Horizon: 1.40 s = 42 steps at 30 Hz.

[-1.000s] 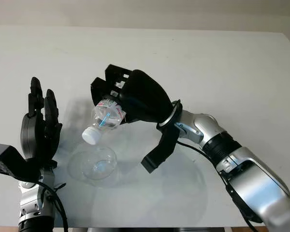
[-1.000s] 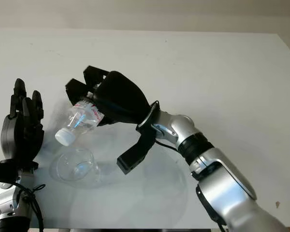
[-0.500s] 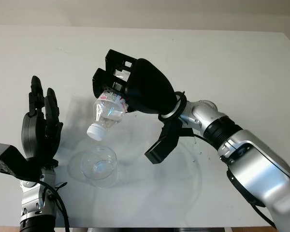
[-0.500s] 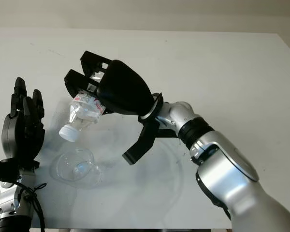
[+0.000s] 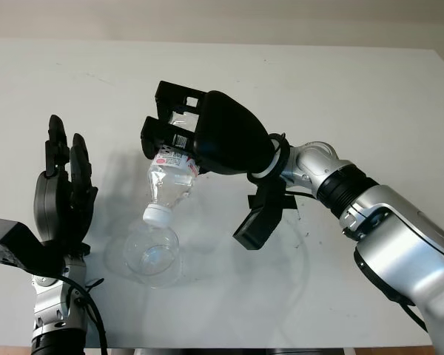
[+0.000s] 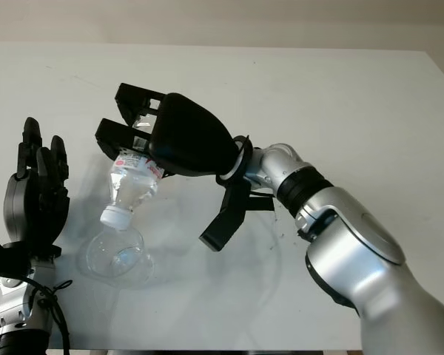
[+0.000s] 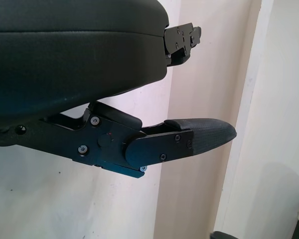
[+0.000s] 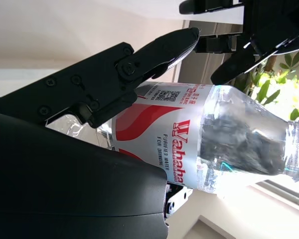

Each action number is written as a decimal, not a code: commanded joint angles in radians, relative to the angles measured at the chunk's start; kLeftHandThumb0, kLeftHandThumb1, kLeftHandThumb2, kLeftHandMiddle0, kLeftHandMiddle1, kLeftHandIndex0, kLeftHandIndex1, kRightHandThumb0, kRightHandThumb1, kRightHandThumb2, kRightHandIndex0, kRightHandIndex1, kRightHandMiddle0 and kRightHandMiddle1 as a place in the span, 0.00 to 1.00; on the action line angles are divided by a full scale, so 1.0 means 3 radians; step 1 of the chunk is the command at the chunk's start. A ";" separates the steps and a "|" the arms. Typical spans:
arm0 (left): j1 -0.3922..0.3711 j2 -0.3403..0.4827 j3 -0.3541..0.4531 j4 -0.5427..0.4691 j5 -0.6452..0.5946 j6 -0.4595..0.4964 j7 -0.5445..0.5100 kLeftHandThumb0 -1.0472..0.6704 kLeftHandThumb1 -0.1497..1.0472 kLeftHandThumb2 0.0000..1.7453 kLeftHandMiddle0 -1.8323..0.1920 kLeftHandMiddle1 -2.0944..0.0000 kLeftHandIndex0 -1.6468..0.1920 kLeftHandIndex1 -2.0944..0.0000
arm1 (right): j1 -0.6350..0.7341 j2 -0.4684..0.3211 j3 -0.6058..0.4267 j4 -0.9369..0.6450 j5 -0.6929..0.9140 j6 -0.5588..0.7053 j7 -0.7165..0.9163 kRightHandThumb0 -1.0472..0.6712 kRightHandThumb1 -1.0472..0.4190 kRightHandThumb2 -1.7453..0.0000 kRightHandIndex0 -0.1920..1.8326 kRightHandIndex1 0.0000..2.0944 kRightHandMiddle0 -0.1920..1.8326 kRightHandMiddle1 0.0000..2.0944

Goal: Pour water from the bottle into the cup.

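1. Clear plastic bottle [image 5: 170,181] is clamped in my right hand [image 5: 207,137], tilted neck-down, white cap just above the cup [image 5: 152,255].
2. My left hand [image 5: 61,196] is open, raised beside the cup.

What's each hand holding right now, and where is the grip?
The right hand grips the water bottle around its labelled body, neck down over the cup. The left hand is open beside the cup.
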 commanded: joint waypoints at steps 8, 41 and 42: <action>0.0053 -0.0072 -0.0040 0.0013 0.0011 -0.0016 0.0039 0.19 1.00 0.31 0.97 0.97 0.99 0.97 | -0.0066 -0.0025 0.0135 -0.0131 -0.0134 0.0152 -0.0174 0.32 0.00 0.94 0.72 1.00 0.37 0.94; 0.0045 -0.0051 -0.0026 0.0019 -0.0027 0.0007 0.0006 0.19 1.00 0.31 0.98 0.97 0.99 0.97 | 0.0191 0.0087 -0.0404 0.0195 0.0997 -0.0245 0.0618 0.37 0.00 0.84 0.75 1.00 0.71 1.00; 0.0044 -0.0048 -0.0023 0.0026 -0.0032 0.0000 -0.0005 0.19 1.00 0.31 0.98 0.97 0.99 0.97 | 0.0220 0.0078 -0.0498 0.0218 0.1163 -0.0342 0.0781 0.38 0.00 0.84 0.75 1.00 0.71 1.00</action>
